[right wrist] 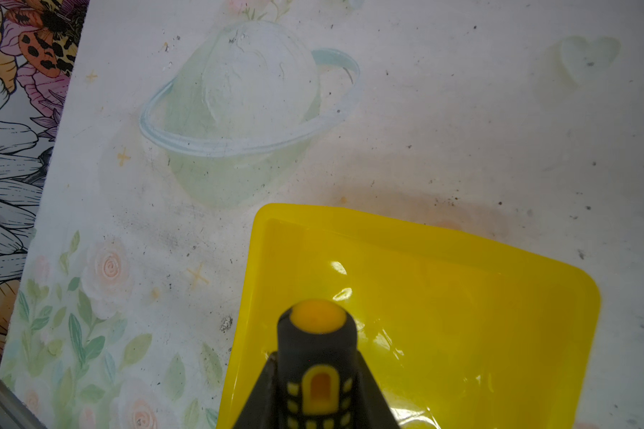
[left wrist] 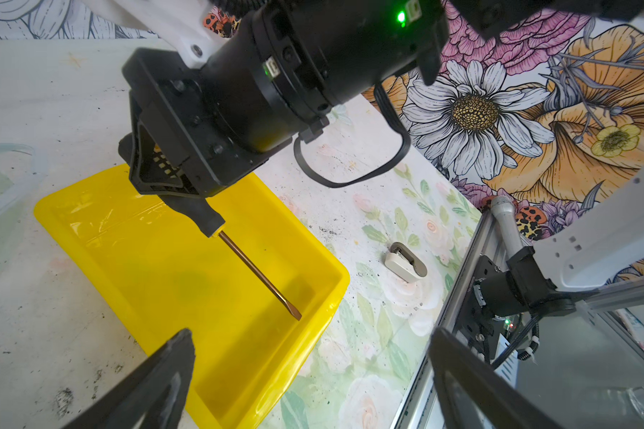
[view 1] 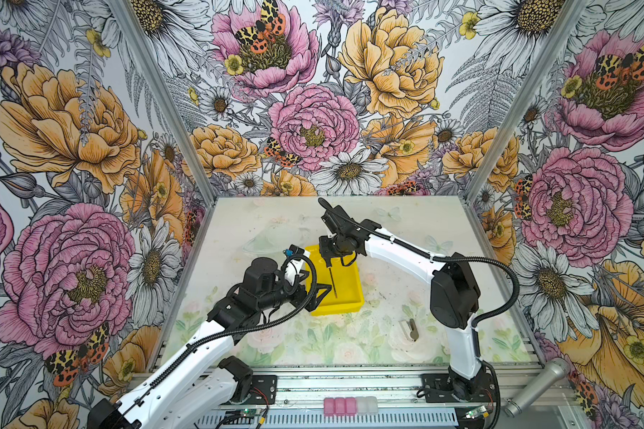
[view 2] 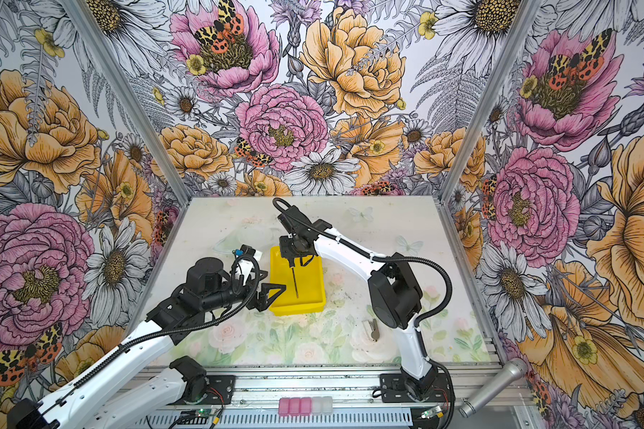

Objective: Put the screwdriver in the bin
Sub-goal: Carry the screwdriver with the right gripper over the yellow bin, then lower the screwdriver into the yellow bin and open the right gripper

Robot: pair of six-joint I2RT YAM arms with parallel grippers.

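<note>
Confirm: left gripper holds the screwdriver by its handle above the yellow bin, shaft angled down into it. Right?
Wrong arm. The right gripper, not the left, holds the screwdriver by its handle above the yellow bin, shaft angled down into it. The right wrist view shows the handle clamped there. The left gripper stands open beside the bin.

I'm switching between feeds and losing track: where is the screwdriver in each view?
Top view: screwdriver just below centre, shaft over the bin.
Top view: the same, slightly left of centre.
Left wrist: whole shaft, slanting down into the bin, tip near its floor.
Right wrist: only the handle's butt end, close up, before the bin.
Shared landmark: the yellow bin.
</note>
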